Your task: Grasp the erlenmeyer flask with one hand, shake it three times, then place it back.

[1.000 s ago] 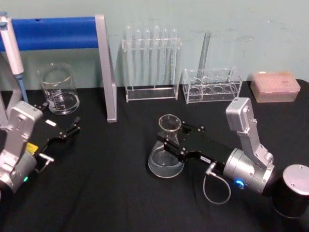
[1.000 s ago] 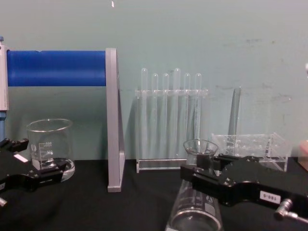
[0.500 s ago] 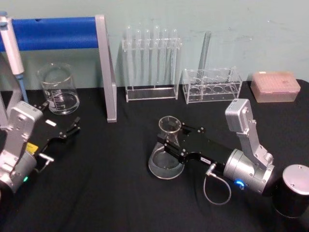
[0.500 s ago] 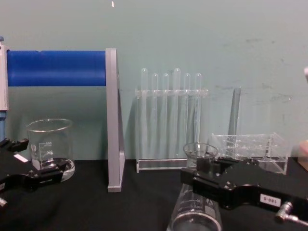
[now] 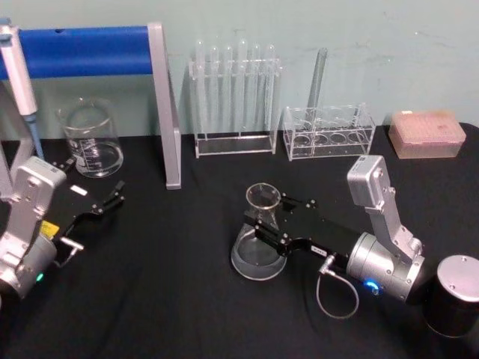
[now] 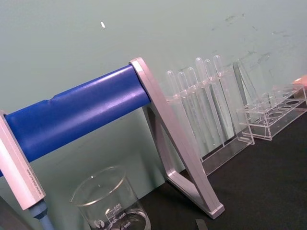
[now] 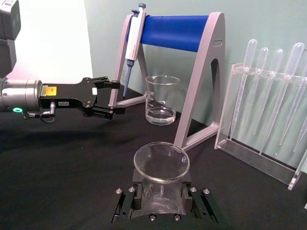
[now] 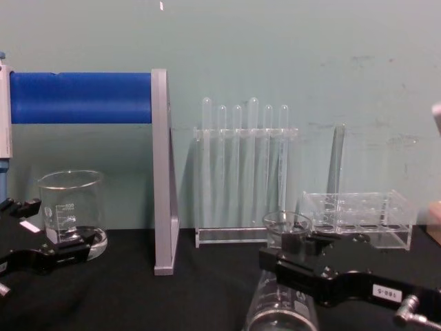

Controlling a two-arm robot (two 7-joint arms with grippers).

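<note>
Grasped already, right pincer (image 5: 263, 224) pinching the neck of the flask (image 5: 257, 259) upright at mid-frame, base at or just above the surface (image 5: 172, 299); shakes untellable, letting go probably remaining; left pincer (image 5: 112, 198) spread, idle at lower left.

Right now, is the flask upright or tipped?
Upright: the flask has its rim above its wide base, neck clamped by the right gripper; the left gripper sits near the beaker.
</note>
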